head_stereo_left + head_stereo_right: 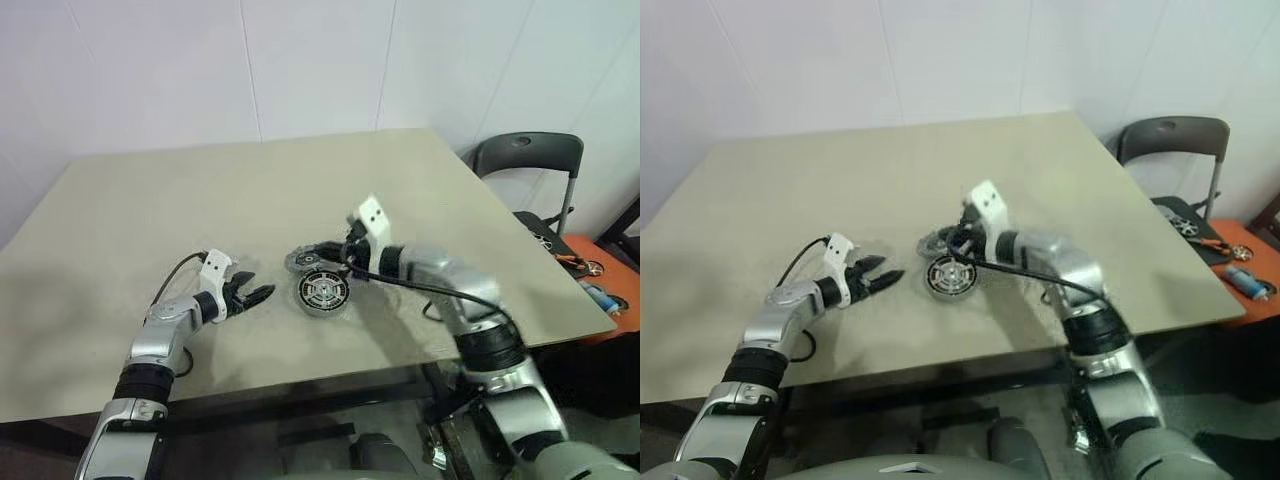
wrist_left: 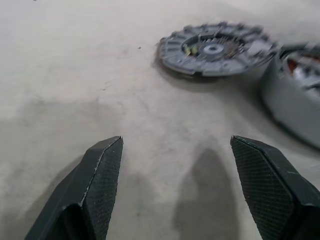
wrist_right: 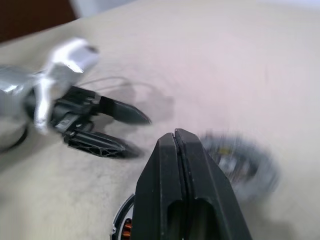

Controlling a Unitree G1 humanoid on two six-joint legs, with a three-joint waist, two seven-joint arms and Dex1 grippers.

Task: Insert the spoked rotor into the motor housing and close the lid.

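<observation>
Beige surface (image 1: 150,220) in front of you carries the motor housing (image 1: 323,291) near its front middle, rotor spokes showing inside. Just behind it, touching or nearly so, lies the lid (image 1: 302,260). Your right gripper (image 1: 337,250) hangs above them, fingers pressed together, holding nothing. Your left gripper (image 1: 258,296) moves beside the housing, spread wide and empty.
</observation>
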